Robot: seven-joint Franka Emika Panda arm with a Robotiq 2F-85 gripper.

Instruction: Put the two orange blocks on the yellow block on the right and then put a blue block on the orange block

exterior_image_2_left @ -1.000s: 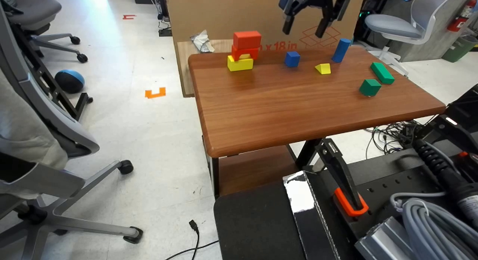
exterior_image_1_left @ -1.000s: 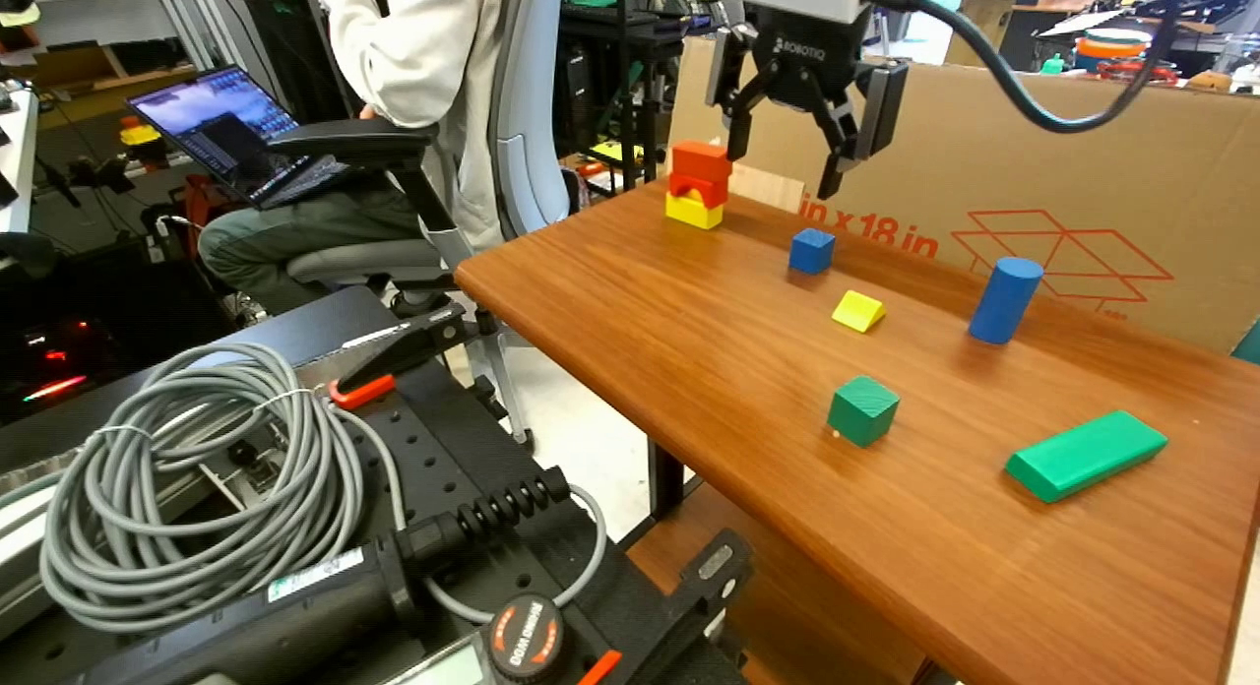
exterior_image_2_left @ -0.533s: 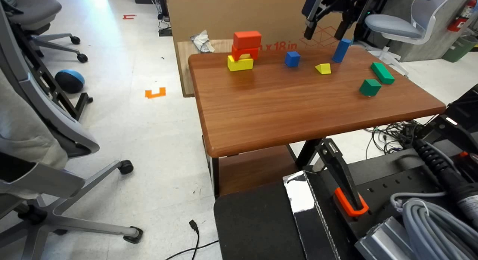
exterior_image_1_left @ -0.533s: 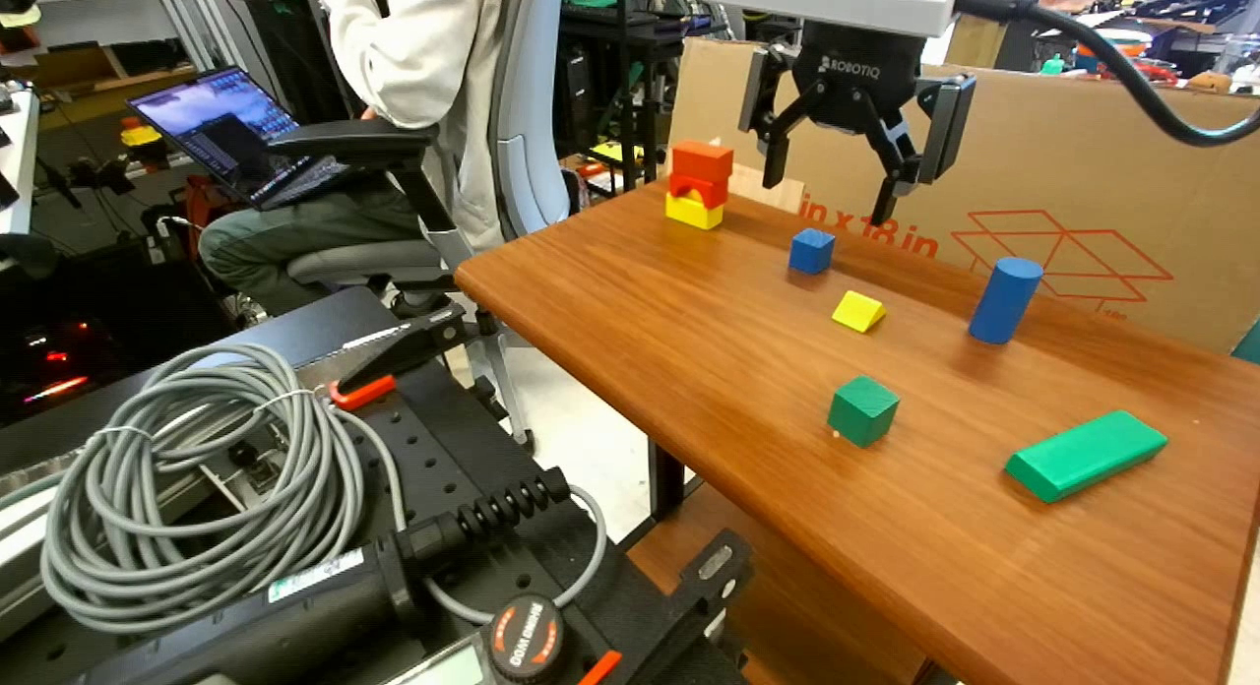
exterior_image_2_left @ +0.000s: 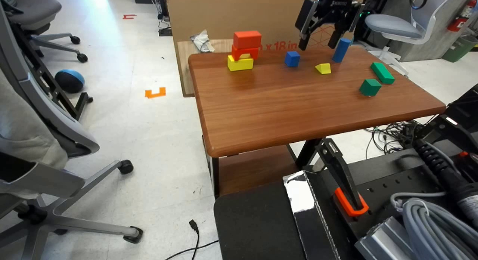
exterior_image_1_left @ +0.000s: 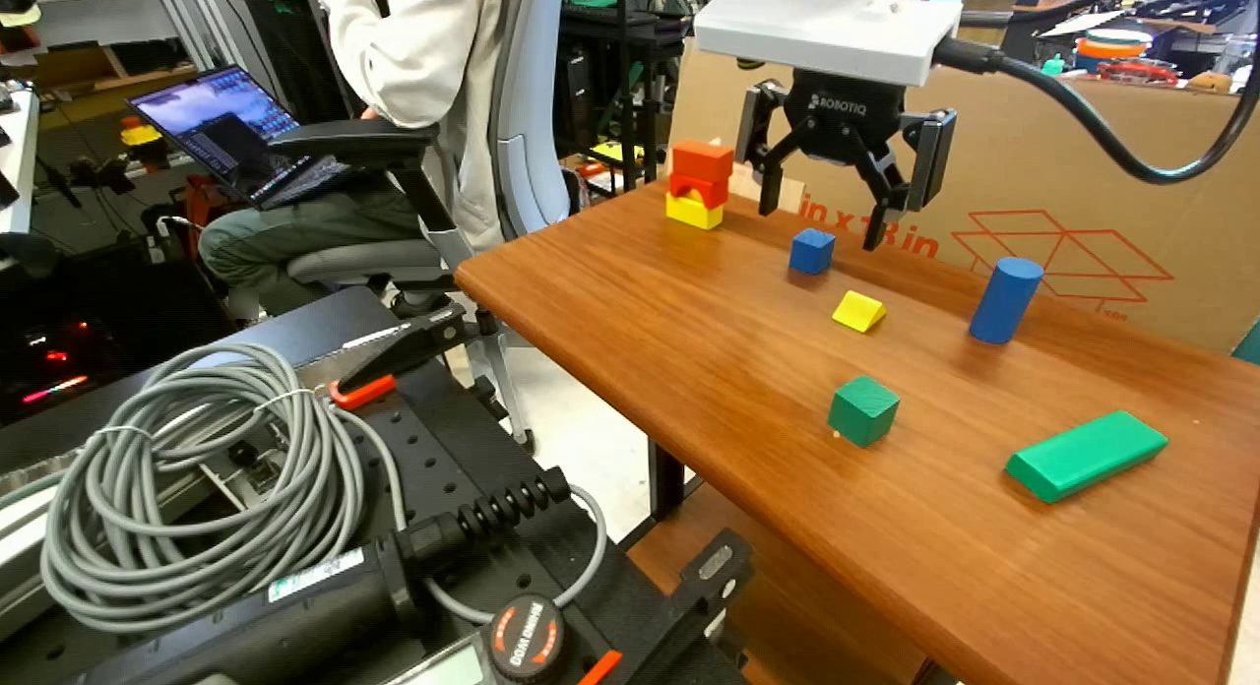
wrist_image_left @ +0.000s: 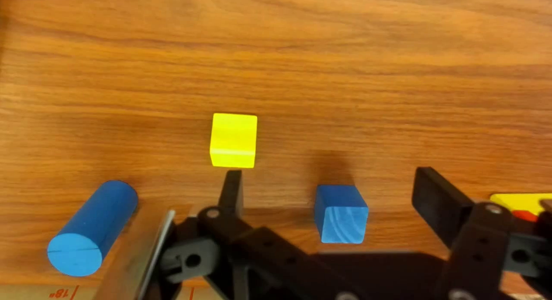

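The yellow block (exterior_image_1_left: 694, 213) stands on the far end of the table, also in an exterior view (exterior_image_2_left: 240, 64). On it sits a red-orange arch-shaped block (exterior_image_1_left: 713, 191), and on the arch lies the other orange block (exterior_image_1_left: 701, 161), also in an exterior view (exterior_image_2_left: 247, 40). The blue block (exterior_image_1_left: 811, 254) is a cube alone on the table, also in the wrist view (wrist_image_left: 344, 222). My gripper (exterior_image_1_left: 823, 213) is open and empty above the blue cube. In the wrist view its fingers (wrist_image_left: 330, 175) appear either side of the cube, apart from it.
A small yellow wedge (exterior_image_1_left: 858, 312) lies near the cube. A tall blue cylinder (exterior_image_1_left: 1005, 301) stands farther along. A green cube (exterior_image_1_left: 864, 411) and a long green block (exterior_image_1_left: 1087, 456) lie toward the opposite end. A cardboard sheet (exterior_image_1_left: 1083, 154) stands behind the table.
My gripper has moved away from the stack, along the table toward the blue cube, and has come lower. It stays open. The blocks have not moved.
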